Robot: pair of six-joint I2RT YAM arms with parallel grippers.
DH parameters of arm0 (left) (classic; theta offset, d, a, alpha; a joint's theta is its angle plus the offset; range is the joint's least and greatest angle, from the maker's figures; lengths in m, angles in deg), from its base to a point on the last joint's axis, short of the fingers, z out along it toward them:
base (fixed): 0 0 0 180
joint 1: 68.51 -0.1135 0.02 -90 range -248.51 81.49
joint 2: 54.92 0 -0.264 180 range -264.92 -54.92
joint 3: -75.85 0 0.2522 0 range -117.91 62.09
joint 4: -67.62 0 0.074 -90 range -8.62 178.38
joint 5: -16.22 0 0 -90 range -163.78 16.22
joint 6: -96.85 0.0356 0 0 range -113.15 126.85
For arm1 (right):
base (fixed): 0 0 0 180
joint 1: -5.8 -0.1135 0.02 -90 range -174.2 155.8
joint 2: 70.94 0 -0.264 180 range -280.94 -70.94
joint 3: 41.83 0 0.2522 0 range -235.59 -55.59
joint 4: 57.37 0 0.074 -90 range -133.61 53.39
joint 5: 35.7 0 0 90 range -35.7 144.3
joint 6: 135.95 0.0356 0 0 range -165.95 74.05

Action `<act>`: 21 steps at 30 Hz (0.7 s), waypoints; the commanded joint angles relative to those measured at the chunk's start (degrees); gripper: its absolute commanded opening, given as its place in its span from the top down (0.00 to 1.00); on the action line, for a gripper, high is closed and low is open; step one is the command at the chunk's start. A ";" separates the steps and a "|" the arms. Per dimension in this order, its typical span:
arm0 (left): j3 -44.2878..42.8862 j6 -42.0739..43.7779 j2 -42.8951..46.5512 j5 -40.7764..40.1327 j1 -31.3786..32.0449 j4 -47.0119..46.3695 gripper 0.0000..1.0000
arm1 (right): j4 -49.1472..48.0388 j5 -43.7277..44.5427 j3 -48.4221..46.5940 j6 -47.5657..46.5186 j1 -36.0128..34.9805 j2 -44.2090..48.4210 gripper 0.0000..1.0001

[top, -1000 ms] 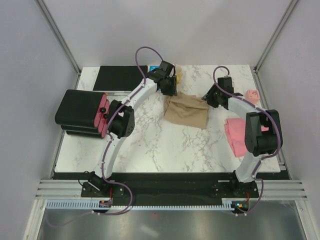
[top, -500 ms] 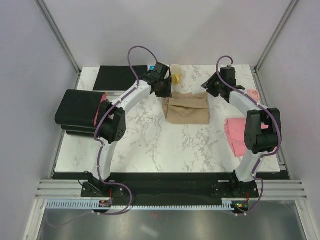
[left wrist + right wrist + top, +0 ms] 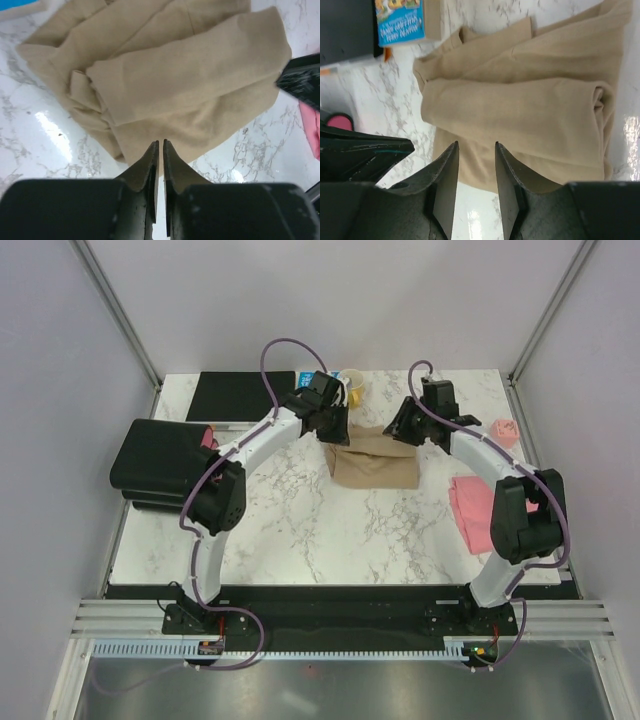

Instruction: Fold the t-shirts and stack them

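1. Nearest, on the right side of the glossy marble-patterned table (image 3: 300,530), the pink t-shirt (image 3: 468,508) lies as a flat folded block of soft, matte cloth.
2. Farther in, at mid-table, the tan t-shirt (image 3: 190,85) lies part-folded, with broad layers overlapping and a bunched, wrinkled edge. It looks light, limp and not slippery. Lifted at one point it would likely sag and come unfolded, so I judge it best pinched at two corners of a folded edge, through all layers.
3. The left gripper (image 3: 159,144) has its jaws drawn almost together, leaving a thin slit, with the tips at the tan shirt's edge. Whether cloth is pinched I cannot tell.
4. The right gripper (image 3: 476,146) hovers over the opposite edge with its jaws apart and nothing between them.
5. Farthest are stiff things: a yellow cup (image 3: 352,385), a blue printed box (image 3: 400,22) and a black mat (image 3: 240,395).
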 commanded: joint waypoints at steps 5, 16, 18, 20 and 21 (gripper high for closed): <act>1.55 3.26 -1.93 4.15 4.55 -1.61 0.93 | 3.76 1.24 2.10 -4.81 -4.61 -2.07 0.59; 7.35 1.59 -4.74 3.54 7.55 -5.74 0.98 | 4.82 4.93 1.14 -6.04 -6.90 -8.31 0.61; 8.14 1.42 -5.62 3.53 7.81 -6.35 0.98 | 4.38 5.90 0.70 -6.04 -6.99 -9.01 0.62; 8.67 1.51 -6.23 3.10 7.99 -6.62 0.98 | 3.50 6.51 0.52 -6.13 -7.08 -9.63 0.62; 8.93 1.68 -6.58 3.01 8.16 -6.53 0.98 | 3.15 7.12 0.17 -6.04 -7.17 -9.89 0.63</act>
